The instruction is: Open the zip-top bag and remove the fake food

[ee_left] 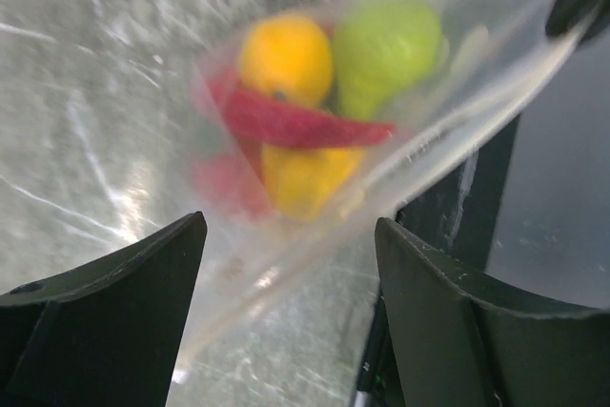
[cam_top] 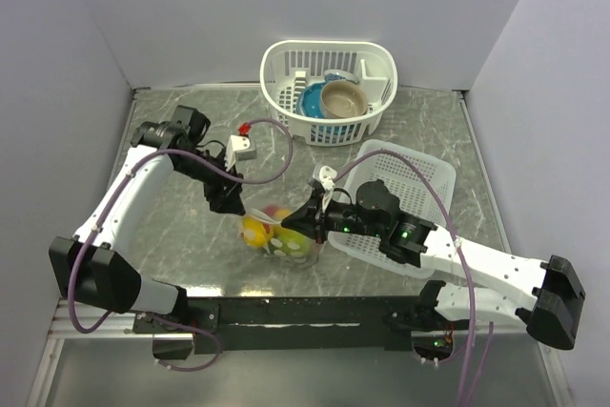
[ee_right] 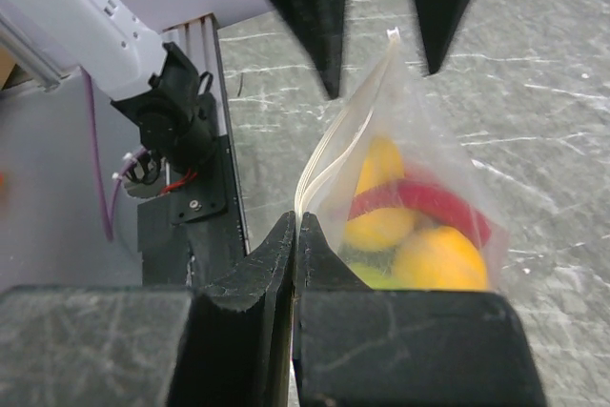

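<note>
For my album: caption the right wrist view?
Shut right fingers pinch the clear plastic zip-top bag of glossy plastic fruit.

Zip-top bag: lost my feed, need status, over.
Right tool shut on zip-top bag edge. Left tool open, straddling the bag's far corner. Fake food inside. Nothing blocking.

The left arm point(cam_top: 119, 199) and the right arm point(cam_top: 481, 264) share one build: white shell links joined by black joint housings, each ending in a black base block. A purple cable point(cam_top: 288, 145) loops out behind the left gripper point(cam_top: 232, 205), next to a small white block point(cam_top: 243, 148) with a red tip, perhaps its camera. Just behind the right gripper point(cam_top: 297, 223), a green light point(cam_top: 405, 233) glows on a black joint. The fingers point(ee_left: 114, 312) are matte black wedges with pale scuffs.
</note>
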Available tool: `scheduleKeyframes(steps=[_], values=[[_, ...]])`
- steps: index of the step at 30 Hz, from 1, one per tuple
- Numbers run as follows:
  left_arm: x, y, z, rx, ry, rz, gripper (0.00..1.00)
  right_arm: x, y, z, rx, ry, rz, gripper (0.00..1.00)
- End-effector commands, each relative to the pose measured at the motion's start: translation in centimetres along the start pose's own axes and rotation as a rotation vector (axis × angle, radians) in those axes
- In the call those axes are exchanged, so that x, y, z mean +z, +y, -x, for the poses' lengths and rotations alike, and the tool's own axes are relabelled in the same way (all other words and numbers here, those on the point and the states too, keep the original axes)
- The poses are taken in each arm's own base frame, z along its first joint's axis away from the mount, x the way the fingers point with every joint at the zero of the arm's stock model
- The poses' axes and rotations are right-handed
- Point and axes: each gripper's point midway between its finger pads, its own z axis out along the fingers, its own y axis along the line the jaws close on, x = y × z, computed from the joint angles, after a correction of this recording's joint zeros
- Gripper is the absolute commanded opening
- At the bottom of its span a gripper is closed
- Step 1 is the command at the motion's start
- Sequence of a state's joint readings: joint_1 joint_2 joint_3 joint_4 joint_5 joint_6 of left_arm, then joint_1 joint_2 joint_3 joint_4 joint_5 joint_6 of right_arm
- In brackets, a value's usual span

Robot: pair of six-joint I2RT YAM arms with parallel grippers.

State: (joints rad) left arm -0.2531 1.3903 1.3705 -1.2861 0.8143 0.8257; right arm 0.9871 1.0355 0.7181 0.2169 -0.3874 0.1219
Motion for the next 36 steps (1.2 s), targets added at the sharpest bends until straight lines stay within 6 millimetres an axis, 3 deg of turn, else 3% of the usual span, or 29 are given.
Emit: scheduleKeyframes(steps=[1, 8, 11, 20, 28, 31, 36], values=[[-0.1, 0.6, 4.0, 0.087, -0.085, 0.041, 0.78, 0.3, 1.5, 2.1, -0.016, -0.050, 0.048, 0.00], [1.8, -0.4, 3.3, 0.078, -0.043, -0.020, 0.75, 0.0, 1.7, 1.9, -0.020, -0.048, 0.043, 0.00], [2.5, -1.8, 1.8, 0.080, 0.014, -0.063, 0.74, -0.2, 1.6, 1.8, -0.023, -0.051, 0.036, 0.00], [2.9, -1.5, -0.5, 0.069, 0.059, -0.017, 0.72, -0.1, 1.8, 2.0, -0.025, -0.052, 0.042, 0.00], [2.5, -3.4, -2.0, 0.054, 0.085, -0.060, 0.71, -0.7, 1.5, 1.9, -0.031, -0.054, 0.017, 0.00], [3.7, -3.2, -3.6, 0.029, 0.091, -0.055, 0.74, -0.7, 1.6, 2.0, -0.028, -0.057, 0.026, 0.00], [5.7, -0.6, -4.5, 0.005, 0.083, 0.014, 0.77, -0.6, 1.9, 2.2, -0.019, -0.056, 0.040, 0.00]])
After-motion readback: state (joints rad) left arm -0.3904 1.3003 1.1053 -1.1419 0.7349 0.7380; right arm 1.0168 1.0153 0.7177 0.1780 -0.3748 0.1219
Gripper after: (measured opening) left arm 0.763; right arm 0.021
